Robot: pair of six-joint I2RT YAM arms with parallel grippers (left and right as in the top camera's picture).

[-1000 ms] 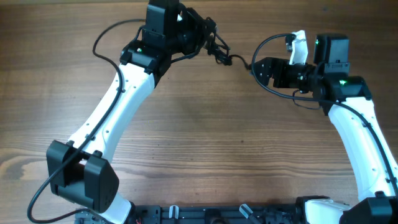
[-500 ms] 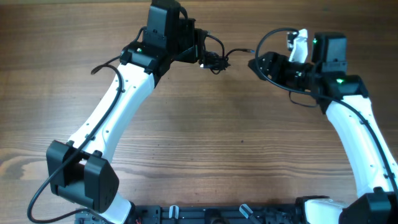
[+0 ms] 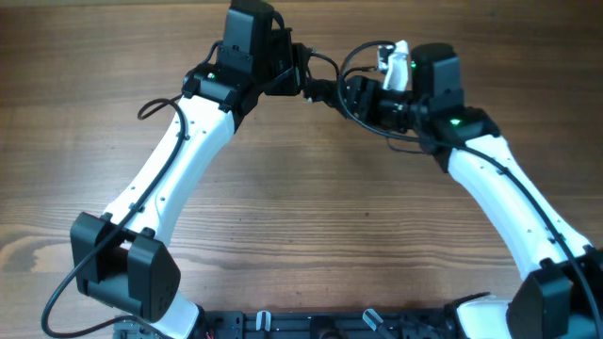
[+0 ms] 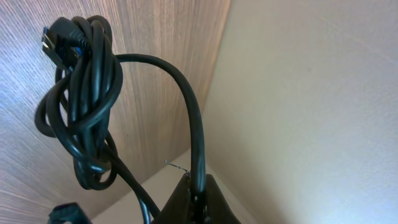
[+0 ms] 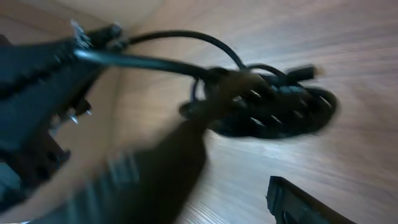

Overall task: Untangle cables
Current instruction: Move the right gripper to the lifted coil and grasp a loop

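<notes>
overhead: the left gripper is clamping down on the cables near the far side of the wooden table. the knotted bundle is sitting just beside its tip. the right gripper is facing the bundle from the opposite side, close to it; contact cannot be told here.

left wrist: the fingertips are pinching one black cord, which is arching up into a tangle of loops. a plug end is sticking out at the top. whether the bundle is touching the table cannot be told.

right wrist: the view is blurring heavily. the fingers are standing apart with nothing between them. the bundle is lying just ahead, one cord running left to the left gripper.
</notes>
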